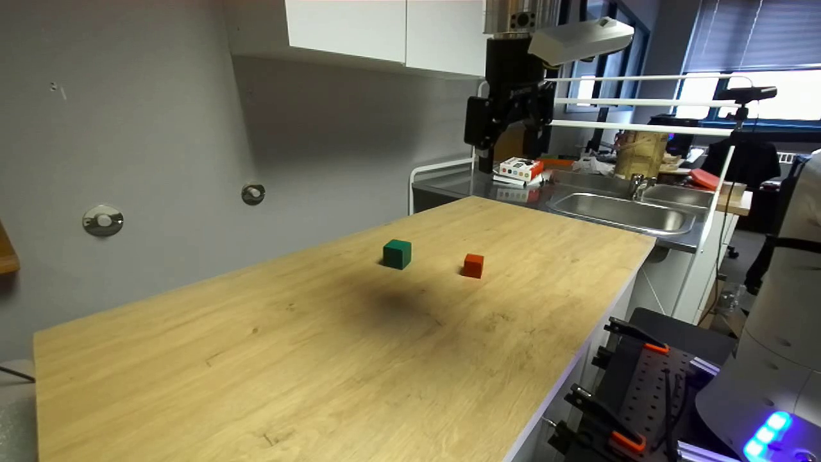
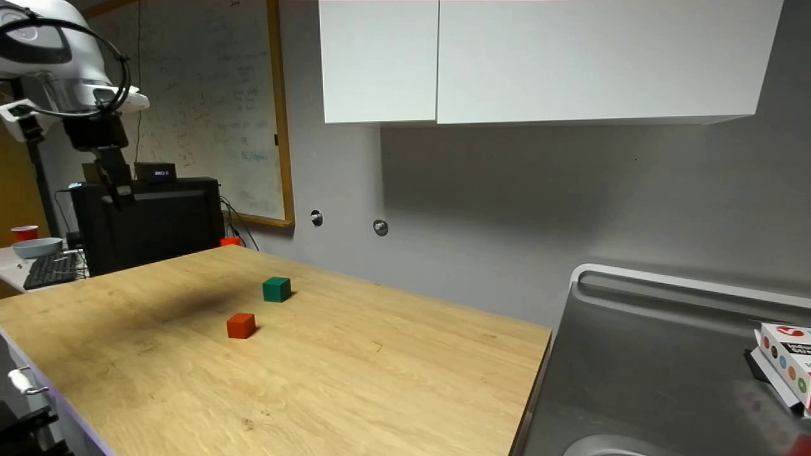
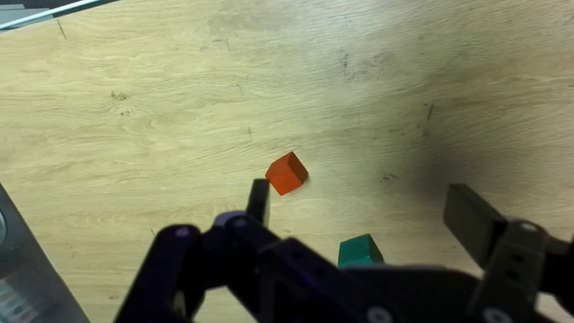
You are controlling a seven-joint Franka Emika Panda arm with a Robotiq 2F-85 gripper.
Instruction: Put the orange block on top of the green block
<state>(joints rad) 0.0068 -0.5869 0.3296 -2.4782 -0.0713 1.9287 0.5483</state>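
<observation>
The orange block (image 1: 473, 265) sits on the wooden tabletop, apart from the green block (image 1: 397, 254). Both exterior views show the orange block (image 2: 241, 325) and the green block (image 2: 277, 289) side by side with a gap. My gripper (image 1: 508, 154) is high above the table, open and empty; it also shows in an exterior view (image 2: 120, 195). In the wrist view the fingers (image 3: 358, 190) are wide apart. There the orange block (image 3: 285, 174) lies beyond the left fingertip, and the green block (image 3: 360, 250) appears between the fingers, its lower part hidden by the gripper body.
The wooden table (image 1: 288, 359) runs along a grey wall. White cabinets (image 2: 538, 57) hang above it. A metal sink counter (image 1: 622, 212) adjoins one end, with a small white box (image 1: 521, 169) on it. A dark monitor (image 2: 152, 221) stands beyond the table's far end.
</observation>
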